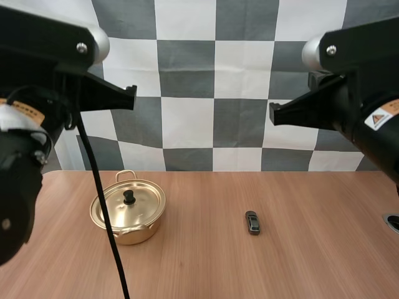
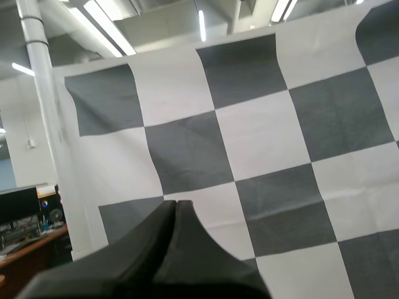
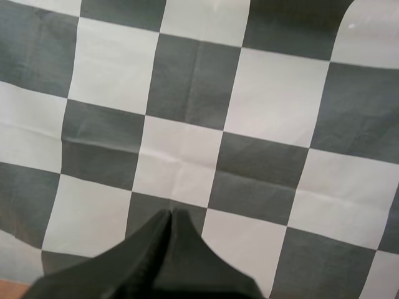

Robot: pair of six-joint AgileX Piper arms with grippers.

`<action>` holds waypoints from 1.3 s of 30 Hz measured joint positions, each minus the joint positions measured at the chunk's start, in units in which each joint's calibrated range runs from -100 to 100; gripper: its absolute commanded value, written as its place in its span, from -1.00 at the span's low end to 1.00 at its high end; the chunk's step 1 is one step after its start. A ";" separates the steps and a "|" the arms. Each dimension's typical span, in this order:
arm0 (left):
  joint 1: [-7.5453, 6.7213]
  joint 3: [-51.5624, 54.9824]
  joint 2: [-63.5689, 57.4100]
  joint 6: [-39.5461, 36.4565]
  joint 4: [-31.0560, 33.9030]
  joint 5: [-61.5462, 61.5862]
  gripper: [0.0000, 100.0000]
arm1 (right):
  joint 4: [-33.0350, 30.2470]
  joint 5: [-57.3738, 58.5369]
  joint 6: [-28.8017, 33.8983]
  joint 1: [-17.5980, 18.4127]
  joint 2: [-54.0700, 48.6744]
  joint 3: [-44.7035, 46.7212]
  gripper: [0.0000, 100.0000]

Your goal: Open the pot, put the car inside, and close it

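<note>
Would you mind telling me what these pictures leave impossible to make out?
Inside of the pot: high view, hidden by its lid.
The car: high view, too small to tell front from back.
Round thing at the table edge: high view, cut off by the frame.

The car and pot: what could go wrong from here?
The car is small and lies flat on the table, so a grab may miss or push it away. The lid offers only a small black knob; a weak grip there could slip and drop it.
</note>
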 measured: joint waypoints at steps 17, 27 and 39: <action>0.07 -34.45 32.99 0.00 1.93 45.06 -1.00 | 0.95 44.44 -0.09 0.00 29.74 -33.16 -1.00; 0.07 -38.50 38.49 2.14 1.82 70.69 -1.00 | 0.95 62.95 -0.09 0.00 29.74 -31.99 -1.00; 0.07 -36.85 38.48 1.89 2.87 89.51 -1.00 | 0.95 62.95 -0.09 0.00 29.61 -31.99 -1.00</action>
